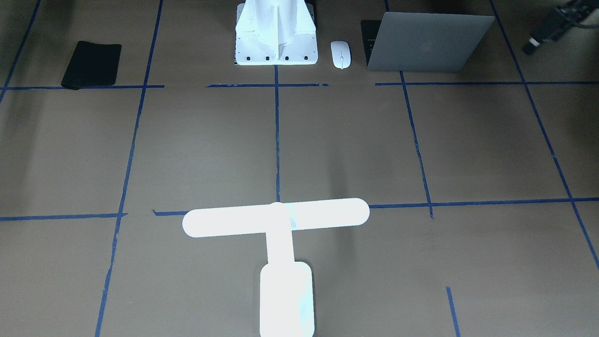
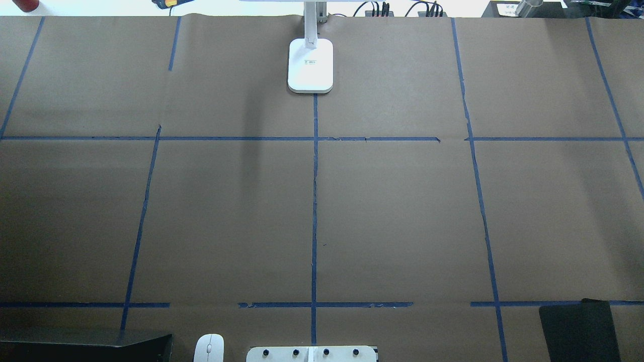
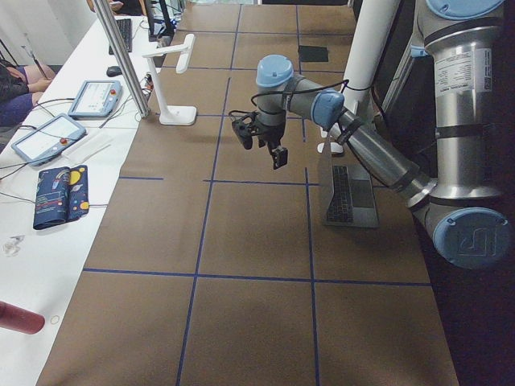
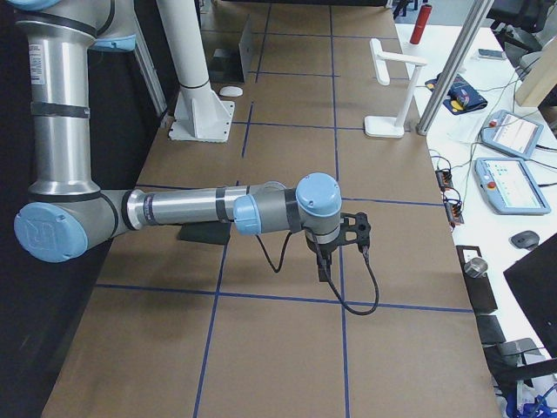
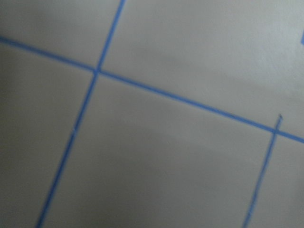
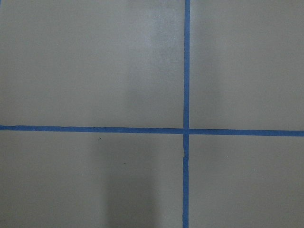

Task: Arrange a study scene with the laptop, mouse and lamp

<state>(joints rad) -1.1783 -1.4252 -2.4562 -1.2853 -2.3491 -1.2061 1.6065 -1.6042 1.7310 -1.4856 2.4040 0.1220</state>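
The silver laptop (image 1: pixel 430 42) stands open on the robot's left side near its base, with its keys showing in the left view (image 3: pixel 350 193). The white mouse (image 1: pixel 340 54) lies between the laptop and the pedestal and also shows in the overhead view (image 2: pixel 209 348). The glowing T-shaped lamp (image 1: pixel 276 217) stands upright at the table's far middle edge, its base (image 2: pixel 310 65) on the centre line. My left gripper (image 3: pixel 251 135) hangs above the table, empty. My right gripper (image 4: pixel 357 231) hangs above bare paper, empty. Both are open.
A black mat (image 1: pixel 92 64) lies on the robot's right side near the base. The white pedestal (image 1: pixel 276 35) stands at the near middle. Blue tape lines divide the brown paper (image 2: pixel 402 216). Both wrist views show only paper and tape. Tablets (image 3: pixel 92 96) lie on the operators' side table.
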